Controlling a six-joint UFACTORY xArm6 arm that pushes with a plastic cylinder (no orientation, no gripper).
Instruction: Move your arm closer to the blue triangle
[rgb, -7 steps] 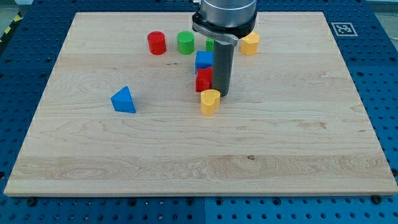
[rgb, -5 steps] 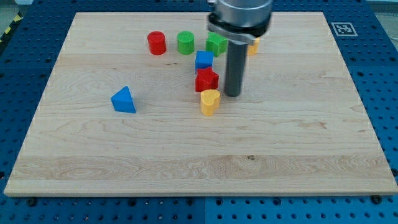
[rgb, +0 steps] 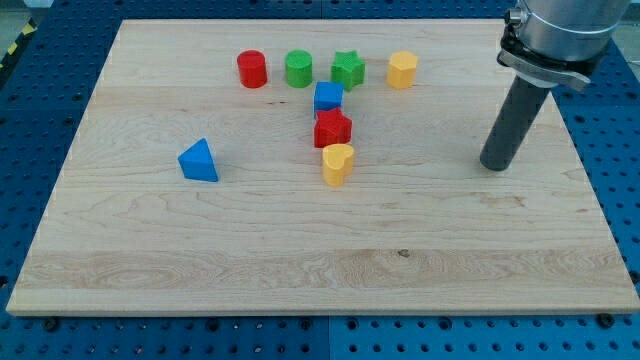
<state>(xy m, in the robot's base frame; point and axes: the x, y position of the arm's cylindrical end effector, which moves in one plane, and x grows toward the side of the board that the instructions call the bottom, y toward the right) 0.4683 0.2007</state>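
my tip (rgb: 495, 167) rests on the wooden desk (rgb: 300, 260) at the view's right, well apart from every block. the tool is only a straight dark rod with nothing to open or close, and it touches no block.

the blue triangle (rgb: 199, 161) sits alone at the view's left, far from my tip, with the middle cluster between them. along the view's top runs a row: a red cylinder (rgb: 252, 69), a green cylinder (rgb: 298, 69), a green star (rgb: 348, 70) and a yellow block (rgb: 402, 70). below the row a blue block (rgb: 327, 97), a red block (rgb: 332, 129) and a yellow heart-like block (rgb: 338, 164) line up toward the view's bottom, close together.

a black-and-white square marker (rgb: 550, 45) is stuck at the desk's top right corner; it bears a pattern only, with no readable letters. no brand or other writing can be read anywhere.
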